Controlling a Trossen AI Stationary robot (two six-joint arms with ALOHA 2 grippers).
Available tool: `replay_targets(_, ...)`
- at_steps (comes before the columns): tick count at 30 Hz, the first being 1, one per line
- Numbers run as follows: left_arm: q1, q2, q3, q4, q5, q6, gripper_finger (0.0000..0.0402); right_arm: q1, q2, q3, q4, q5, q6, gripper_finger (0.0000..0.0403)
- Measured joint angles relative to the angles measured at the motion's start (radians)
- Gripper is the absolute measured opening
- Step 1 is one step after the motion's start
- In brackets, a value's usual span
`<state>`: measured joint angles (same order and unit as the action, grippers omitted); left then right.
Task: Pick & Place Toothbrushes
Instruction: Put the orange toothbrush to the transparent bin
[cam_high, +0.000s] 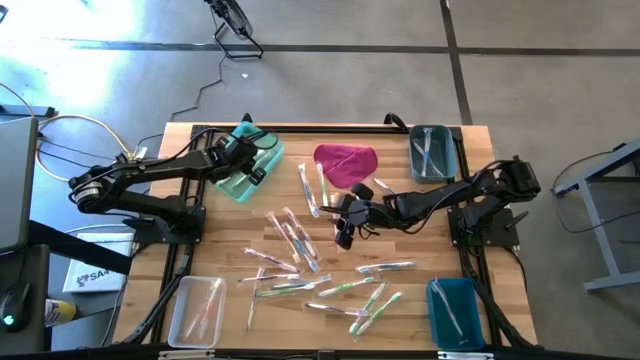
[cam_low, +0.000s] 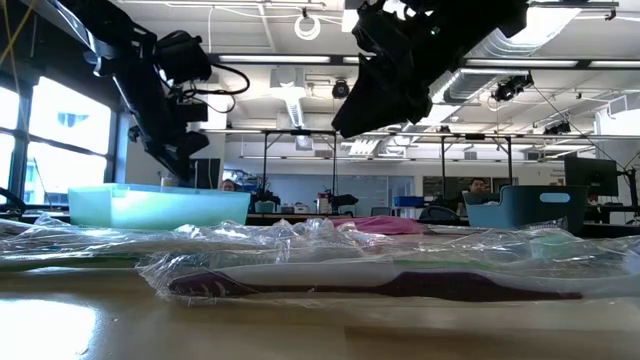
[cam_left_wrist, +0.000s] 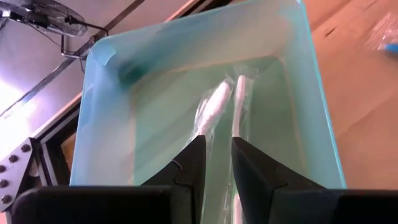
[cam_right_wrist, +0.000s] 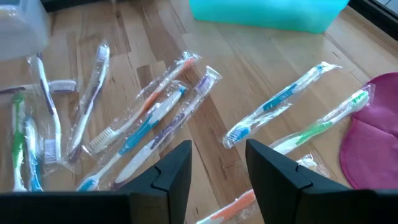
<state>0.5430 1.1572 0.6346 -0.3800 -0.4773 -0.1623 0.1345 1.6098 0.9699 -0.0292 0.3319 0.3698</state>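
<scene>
I see the left gripper (cam_left_wrist: 216, 167) over the mint bin (cam_high: 232, 180), upper left, fingers part open and empty. Right gripper (cam_right_wrist: 217, 163), released, hovers mid-frame above the toothbrushes (cam_high: 300, 262) scattered on the counter (cam_high: 200, 255).

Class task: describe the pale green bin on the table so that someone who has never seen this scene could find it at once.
Start at the wooden table and go to its far left corner. There sits the pale mint-green translucent plastic bin, with the left hand above it. Unlike the grey, dark teal and clear bins at the other corners, it lies askew.
</scene>
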Motion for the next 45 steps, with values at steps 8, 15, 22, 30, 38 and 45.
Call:
replay_targets(8,0.0,0.0,0.0,0.03,0.0,0.024,0.0074,0.001,-0.004,0.0,-0.003,-0.002,-0.016,0.0144)
replay_targets(15,0.0,-0.025,0.0,0.025,0.095,0.127,0.0074,-0.023,-0.079,0.0,-0.027,-0.002,-0.079,0.0144)
replay_targets(22,-0.052,-0.11,-0.013,0.01,0.135,0.184,0.0072,-0.025,-0.18,0.002,-0.067,-0.002,-0.079,0.0144)
replay_targets(30,-0.19,-0.336,-0.129,0.023,0.135,0.181,0.0021,-0.021,-0.212,0.002,-0.149,0.0,-0.076,0.0144)
replay_targets(38,-0.365,-0.52,-0.202,0.042,0.138,0.159,0.0005,-0.021,-0.212,0.001,-0.153,-0.001,-0.056,0.0144)
replay_targets(45,-0.448,-0.635,-0.278,0.12,0.155,0.26,0.0005,-0.021,-0.212,0.001,-0.149,0.007,0.001,0.0144)
